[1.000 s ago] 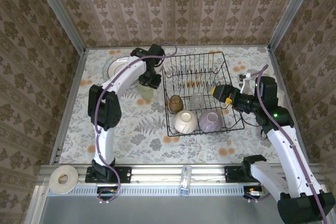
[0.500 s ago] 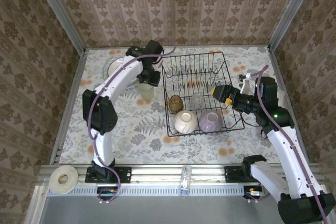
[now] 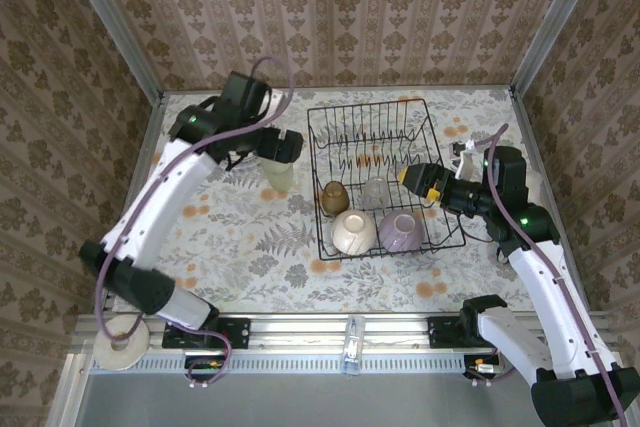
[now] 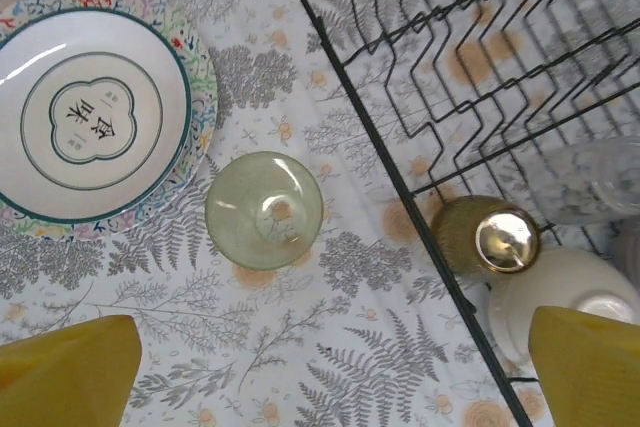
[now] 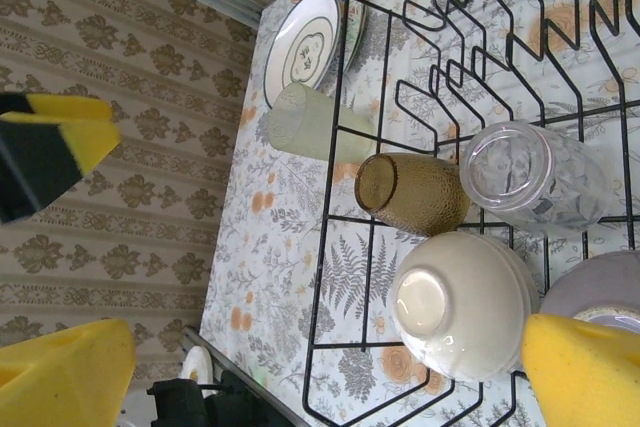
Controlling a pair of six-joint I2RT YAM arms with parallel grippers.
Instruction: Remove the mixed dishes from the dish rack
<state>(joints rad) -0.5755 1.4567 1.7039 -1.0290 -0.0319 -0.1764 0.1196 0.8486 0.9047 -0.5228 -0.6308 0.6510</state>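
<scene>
My left arm [image 3: 165,197] stretches far forward, and my left gripper [image 3: 283,146] faces down with jaws spread wide, holding nothing. My right arm [image 3: 545,267] bends inward, and my right gripper [image 3: 412,177] points left, jaws wide and empty.

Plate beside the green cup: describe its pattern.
White plate, teal ring, multicoloured floral rim, quatrefoil centre with characters; clearest in left wrist view.

Left hand [image 3: 284,145] now open, up and off the pale-green cup [image 4: 264,209].
</scene>
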